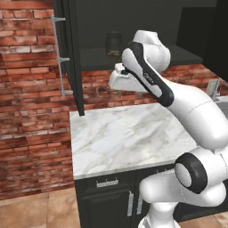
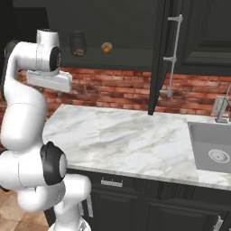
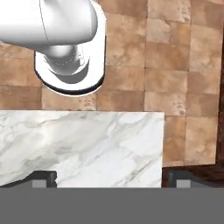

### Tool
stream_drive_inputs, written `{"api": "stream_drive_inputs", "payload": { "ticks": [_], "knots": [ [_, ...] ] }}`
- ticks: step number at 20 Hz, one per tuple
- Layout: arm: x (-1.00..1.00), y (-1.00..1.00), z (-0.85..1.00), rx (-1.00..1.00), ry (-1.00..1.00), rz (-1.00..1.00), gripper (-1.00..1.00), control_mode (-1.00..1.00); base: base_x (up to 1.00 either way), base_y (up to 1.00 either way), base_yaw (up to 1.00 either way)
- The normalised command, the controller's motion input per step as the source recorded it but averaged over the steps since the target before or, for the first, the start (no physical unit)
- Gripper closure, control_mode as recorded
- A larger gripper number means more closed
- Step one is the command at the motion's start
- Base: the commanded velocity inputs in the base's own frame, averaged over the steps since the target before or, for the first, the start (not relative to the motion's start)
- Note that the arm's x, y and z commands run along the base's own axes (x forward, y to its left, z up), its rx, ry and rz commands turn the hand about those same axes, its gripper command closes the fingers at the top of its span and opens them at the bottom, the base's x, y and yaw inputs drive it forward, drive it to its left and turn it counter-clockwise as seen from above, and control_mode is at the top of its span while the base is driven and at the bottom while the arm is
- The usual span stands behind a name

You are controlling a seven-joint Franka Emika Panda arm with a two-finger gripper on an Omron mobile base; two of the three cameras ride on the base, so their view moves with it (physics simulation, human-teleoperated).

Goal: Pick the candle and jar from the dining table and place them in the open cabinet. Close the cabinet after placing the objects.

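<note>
From my remote seat I see a red brick wall (image 1: 26, 111), a steel sink (image 2: 212, 151) with its faucet (image 2: 221, 108), and tan floor tiles (image 3: 175, 65).

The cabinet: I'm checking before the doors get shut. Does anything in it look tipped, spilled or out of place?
The candle looks tipped over. The jar stands upright on the cabinet shelf, the candle sits apart beside it, no spill shows, and both doors hang open.
</note>
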Motion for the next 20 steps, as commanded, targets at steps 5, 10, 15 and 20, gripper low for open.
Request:
{"api": "stream_drive_inputs", "payload": {
  "ticks": [5,10,15,20],
  "knots": [
    [-0.71,-0.16,-0.94,-0.60,-0.37,0.43,-1.00,-1.00,0.00,0.00,0.00],
    [-0.45,-0.47,-0.61,-0.48,-0.34,0.39,-1.00,-1.00,0.00,0.00,0.00],
    [-0.25,-0.48,-0.33,-0.24,-0.24,0.26,-1.00,-1.00,0.00,0.00,0.00],
    [-0.02,-0.38,-0.05,-0.02,-0.09,0.05,-1.00,-1.00,0.00,0.00,0.00]
  ]
}}
